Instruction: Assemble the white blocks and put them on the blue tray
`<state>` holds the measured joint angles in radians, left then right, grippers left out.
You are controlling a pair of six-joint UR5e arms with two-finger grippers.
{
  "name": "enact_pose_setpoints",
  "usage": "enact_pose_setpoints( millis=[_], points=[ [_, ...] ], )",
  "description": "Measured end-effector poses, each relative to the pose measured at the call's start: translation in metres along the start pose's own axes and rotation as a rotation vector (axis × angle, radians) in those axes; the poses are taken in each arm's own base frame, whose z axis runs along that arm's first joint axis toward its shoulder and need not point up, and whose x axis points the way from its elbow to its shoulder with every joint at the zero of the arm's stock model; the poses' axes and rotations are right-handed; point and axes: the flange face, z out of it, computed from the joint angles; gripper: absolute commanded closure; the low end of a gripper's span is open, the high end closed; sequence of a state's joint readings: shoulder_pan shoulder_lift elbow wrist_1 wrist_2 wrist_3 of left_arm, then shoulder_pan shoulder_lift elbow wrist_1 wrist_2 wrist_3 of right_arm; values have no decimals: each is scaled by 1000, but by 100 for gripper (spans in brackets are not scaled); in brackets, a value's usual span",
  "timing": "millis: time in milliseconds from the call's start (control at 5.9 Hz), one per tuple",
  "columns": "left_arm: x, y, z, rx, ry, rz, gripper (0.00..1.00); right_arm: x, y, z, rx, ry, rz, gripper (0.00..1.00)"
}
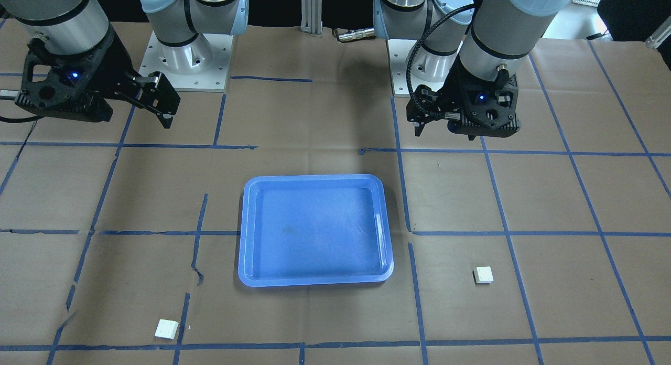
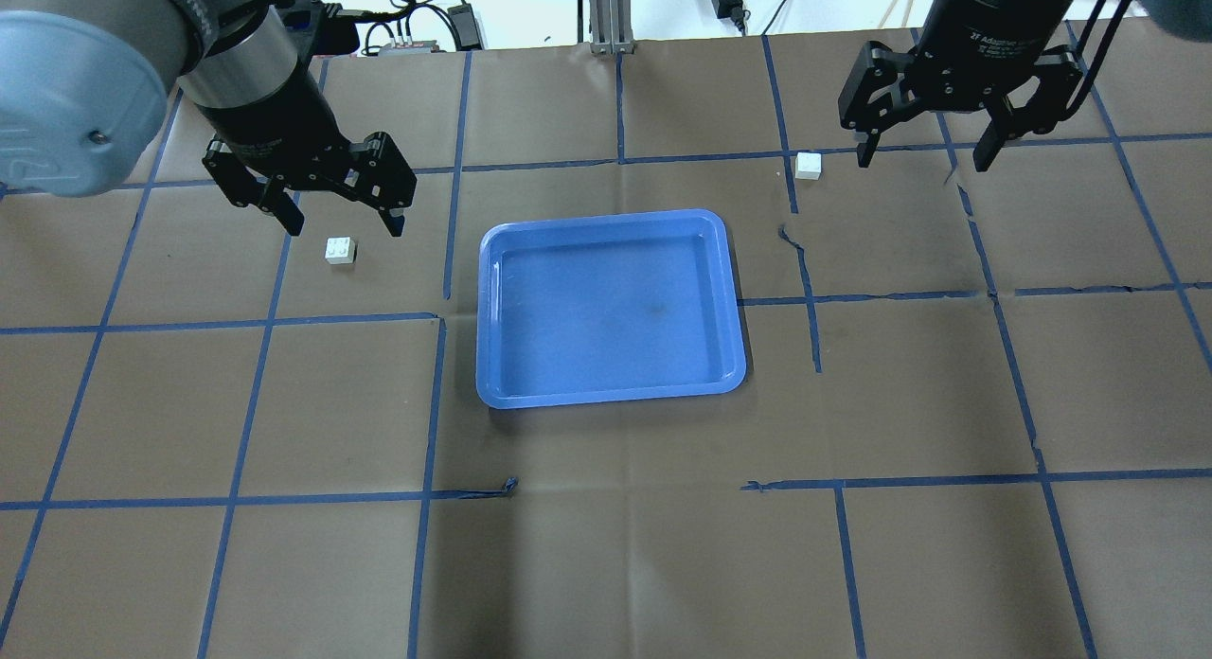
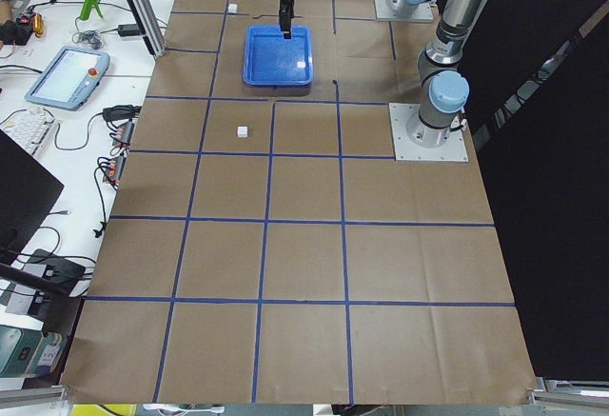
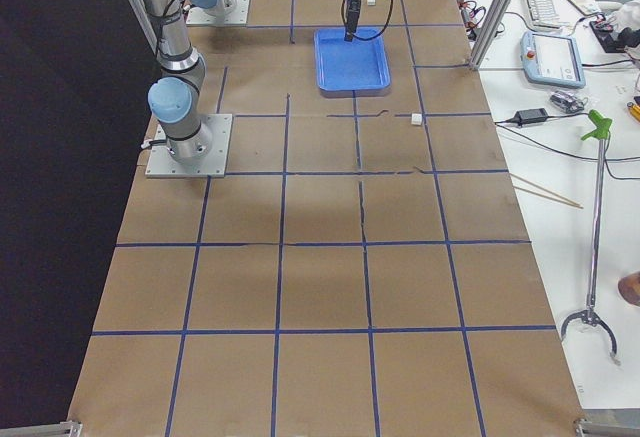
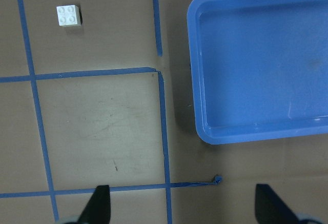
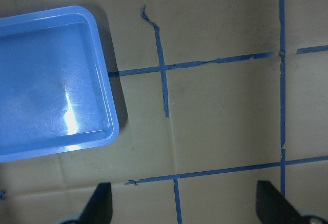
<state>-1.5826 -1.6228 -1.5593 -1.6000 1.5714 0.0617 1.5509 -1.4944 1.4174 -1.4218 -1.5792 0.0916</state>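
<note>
Left arm (image 2: 256,81) comes in from the far left corner of the overhead view, wrist pointing down, held above the worktop (image 2: 606,545). Left fingers (image 2: 390,209) are spread wide with nothing between them. In the left wrist view both tips sit at the bottom edge, well apart, with bare brown paper between.

One white block (image 2: 340,250) lies on the worktop left of the tray, studs up, flat, touched by nothing. In the overhead view it looks just under the left fingers, but the front view shows it well out from them, on the side away from the robot's base.

The blue tray (image 2: 606,309) lies flat mid-worktop, long side across, and it is empty. A faint dark smudge marks its floor. The blue tape lines (image 2: 256,328) form a grid around it.

The other white block (image 2: 808,165) lies right of the tray toward the far edge, just beside a tape crossing, on its own and clear of the tray. The two blocks are well apart, not joined.

Right arm (image 2: 1004,15) comes in from the far right, wrist straight down, also above the worktop. Right fingers (image 2: 988,151) are wide open and hold nothing. The right wrist view shows only a tray corner and tape ahead of them.
</note>
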Motion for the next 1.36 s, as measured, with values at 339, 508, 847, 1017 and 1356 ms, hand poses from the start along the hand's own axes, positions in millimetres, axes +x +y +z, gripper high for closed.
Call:
enact_pose_setpoints(
  millis=[339,508,847,1017,1356],
  points=[
    [-31,-5,5,-10,4,28,1,0,0,0,-1,-3,-66,0],
    [-54,-8,15,-27,11,54,1,0,1,-1,1,-4,-181,0],
    [-79,-35,43,-37,14,73,1,0,1,-1,3,1,-529,0],
    [-87,-57,58,-9,8,71,1,1,-1,0,3,7,-764,0],
    [-115,-104,101,63,-7,41,1,0,-17,9,23,16,-1082,0]
  ],
)
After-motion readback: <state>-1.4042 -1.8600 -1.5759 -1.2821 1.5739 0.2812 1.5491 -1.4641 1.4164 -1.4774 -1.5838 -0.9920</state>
